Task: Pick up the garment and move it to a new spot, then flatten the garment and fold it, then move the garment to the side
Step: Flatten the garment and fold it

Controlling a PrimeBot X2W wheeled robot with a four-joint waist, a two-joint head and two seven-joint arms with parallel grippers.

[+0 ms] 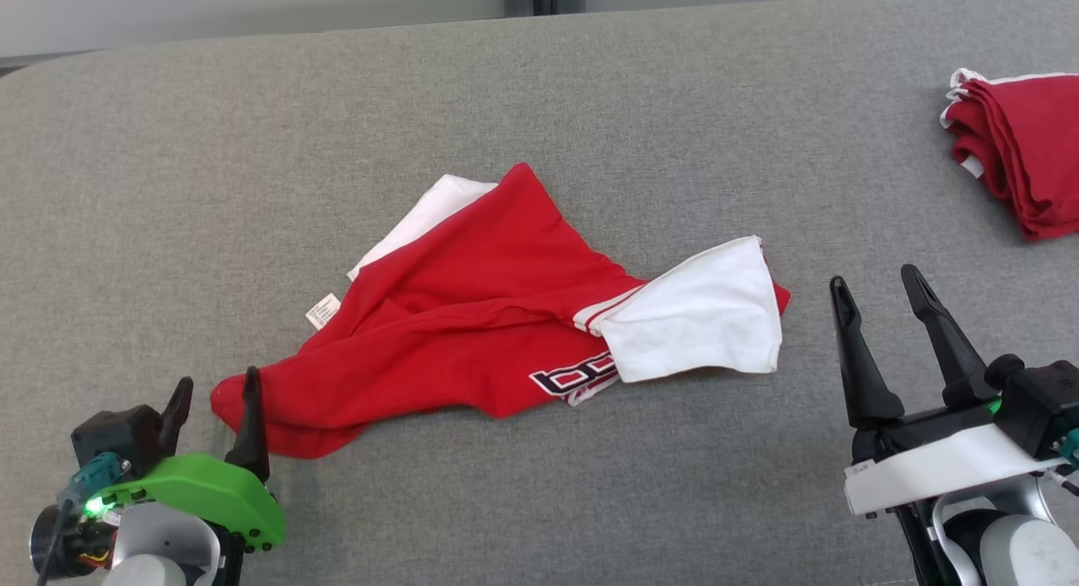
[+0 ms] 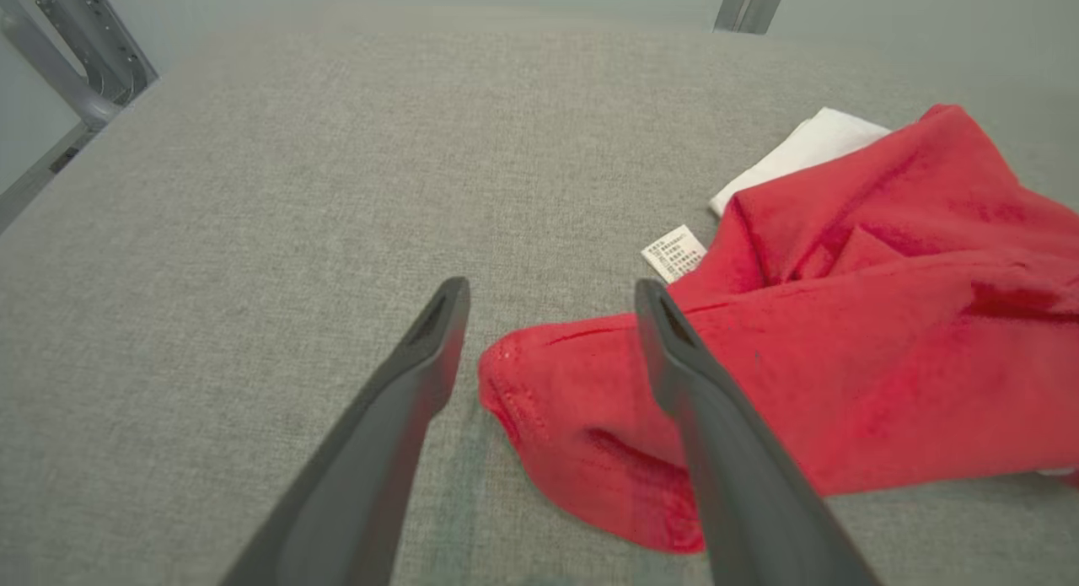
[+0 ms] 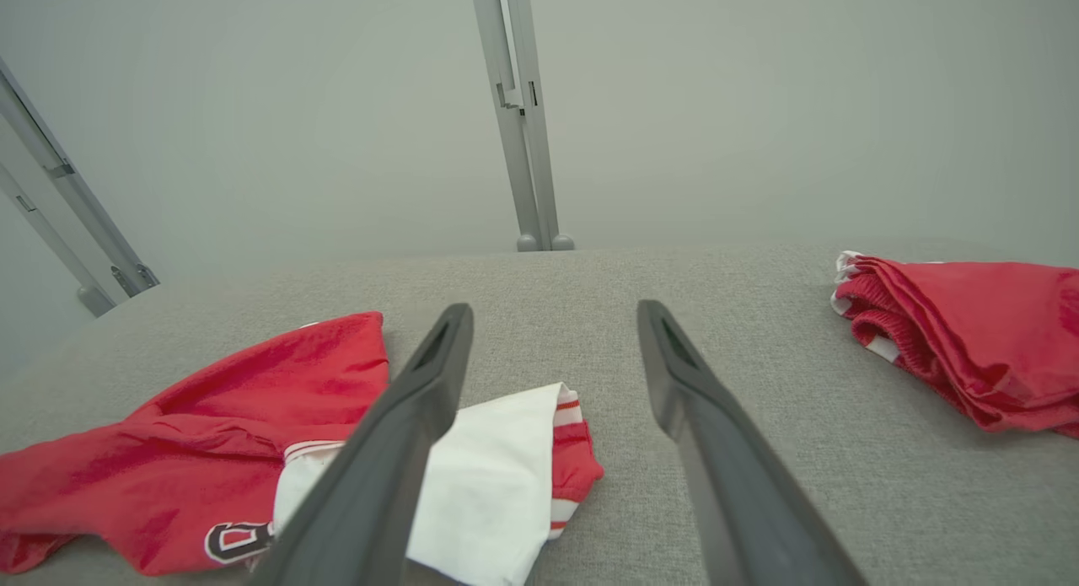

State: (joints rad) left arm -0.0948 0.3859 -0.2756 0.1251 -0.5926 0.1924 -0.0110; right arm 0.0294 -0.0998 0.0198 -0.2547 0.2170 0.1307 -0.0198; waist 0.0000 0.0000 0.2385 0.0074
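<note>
A crumpled red and white garment (image 1: 472, 316) lies mid-table, with one white sleeve to the right and a small white label at its left edge. My left gripper (image 1: 216, 388) stands open at the lower left, and its right finger overlaps the garment's near red corner (image 2: 582, 417) in the left wrist view. It holds nothing. At the lower right my right gripper (image 1: 877, 287) is open too, a short way right of the white sleeve (image 3: 497, 476), which lies behind its left finger in the right wrist view.
The grey fabric-covered table (image 1: 590, 97) spreads all around. A folded stack of red garments (image 1: 1020, 147) lies at the far right edge (image 3: 969, 333). Metal frame posts (image 3: 523, 114) stand behind the table's far side.
</note>
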